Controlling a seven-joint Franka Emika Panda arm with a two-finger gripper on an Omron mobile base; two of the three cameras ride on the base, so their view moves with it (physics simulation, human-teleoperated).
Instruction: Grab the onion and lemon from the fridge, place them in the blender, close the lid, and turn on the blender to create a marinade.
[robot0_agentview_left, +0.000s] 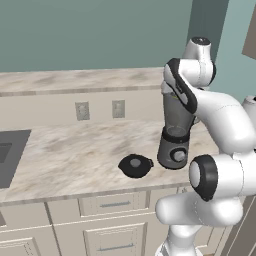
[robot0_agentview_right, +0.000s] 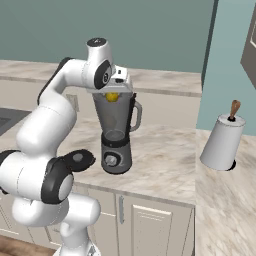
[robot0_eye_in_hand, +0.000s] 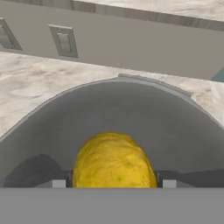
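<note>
My gripper (robot0_agentview_right: 112, 96) is shut on the lemon (robot0_agentview_right: 112, 96), a bright yellow fruit held right at the open mouth of the blender (robot0_agentview_right: 116, 131). In the hand view the lemon (robot0_eye_in_hand: 113, 161) sits between my two fingertips (robot0_eye_in_hand: 59, 182), with the grey inside wall of the blender jar (robot0_eye_in_hand: 131, 113) curving behind it. From the left base view my arm hides the top of the blender (robot0_agentview_left: 175, 135). The black lid (robot0_agentview_left: 135, 165) lies flat on the counter just left of the blender's base. The onion and the fridge are out of view.
A white cone-shaped holder with a wooden knob (robot0_agentview_right: 223, 142) stands on the counter to the right. Two wall outlets (robot0_agentview_left: 82, 110) sit on the backsplash. A dark flat panel (robot0_agentview_left: 10, 155) is set into the counter at far left. The marble counter's front edge (robot0_agentview_left: 75, 195) runs above the cabinets.
</note>
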